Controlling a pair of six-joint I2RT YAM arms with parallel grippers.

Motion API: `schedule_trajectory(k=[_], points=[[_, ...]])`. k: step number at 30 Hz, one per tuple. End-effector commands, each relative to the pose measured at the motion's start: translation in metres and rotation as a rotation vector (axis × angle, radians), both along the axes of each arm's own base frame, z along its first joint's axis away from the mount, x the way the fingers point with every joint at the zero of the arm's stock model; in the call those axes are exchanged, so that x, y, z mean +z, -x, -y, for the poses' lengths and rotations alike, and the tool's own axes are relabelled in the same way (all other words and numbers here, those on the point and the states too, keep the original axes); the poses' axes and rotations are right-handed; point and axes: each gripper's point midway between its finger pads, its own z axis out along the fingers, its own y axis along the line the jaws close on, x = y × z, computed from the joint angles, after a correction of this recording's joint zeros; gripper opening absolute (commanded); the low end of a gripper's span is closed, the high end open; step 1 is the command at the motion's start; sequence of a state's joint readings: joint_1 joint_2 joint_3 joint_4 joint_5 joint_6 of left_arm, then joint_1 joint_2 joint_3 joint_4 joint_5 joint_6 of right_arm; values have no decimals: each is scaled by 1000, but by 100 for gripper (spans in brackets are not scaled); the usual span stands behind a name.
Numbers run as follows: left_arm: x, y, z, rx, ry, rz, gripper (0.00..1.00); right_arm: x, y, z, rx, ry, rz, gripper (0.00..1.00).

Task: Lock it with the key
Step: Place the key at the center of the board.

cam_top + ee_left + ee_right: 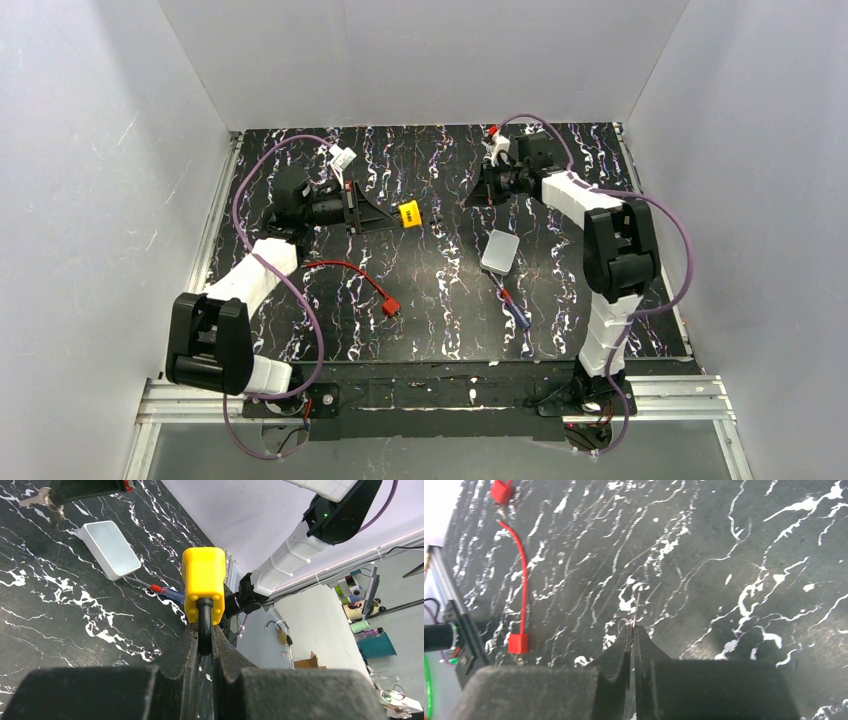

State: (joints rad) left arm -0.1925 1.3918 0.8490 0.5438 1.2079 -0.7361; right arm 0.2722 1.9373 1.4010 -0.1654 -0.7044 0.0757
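A yellow padlock [410,214] with a black shackle [204,625] is held off the table. My left gripper [378,214] is shut on the shackle, and in the left wrist view [202,632] the lock body [202,582] points away from the jaws. My right gripper [472,194] sits to the right of the lock, apart from it. In the right wrist view [631,630] it is shut on a thin metal key [637,607] seen edge on, with a wire ring beside it. The key [42,500] also shows at the top left of the left wrist view.
A white flat box [500,251] lies mid-table, with a red and blue screwdriver [512,305] just in front of it. A red cable with plugs [350,275] lies front left. White walls enclose the black marbled table [440,320].
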Motion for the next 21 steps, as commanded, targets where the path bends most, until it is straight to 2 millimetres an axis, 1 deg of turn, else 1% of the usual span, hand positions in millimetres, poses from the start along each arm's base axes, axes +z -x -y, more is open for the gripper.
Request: schedule_trajectory(k=[1,3,8,10,11,13,14,16,17,18,21], points=[[7,2,-2,2,2,54,0,-7,-31,-7,-17,44,75,1],[7,2,-2,4,0,51,0,-20,-36,-9,-15,58,63,1],[5,2,-3,7,-5,52,0,-42,-45,-14,-7,68,42,4],[5,4,-3,5,-6,55,0,-48,-47,-16,-5,72,33,6],[5,4,-3,3,-7,56,0,-49,-48,-17,-2,72,27,9],[5,6,-3,-1,-9,55,0,-52,-45,-19,11,65,9,20],[4,6,-3,-2,-10,53,0,-52,-43,-20,19,58,2,31],[4,9,-3,-13,-10,48,0,-48,-40,-20,29,57,3,48],[5,11,-3,-22,-9,47,0,-43,-39,-19,33,59,14,57],[5,12,-3,-34,-7,44,0,-37,-38,-18,36,61,25,63],[8,18,-3,-73,1,20,0,-14,-34,-12,57,62,73,78]])
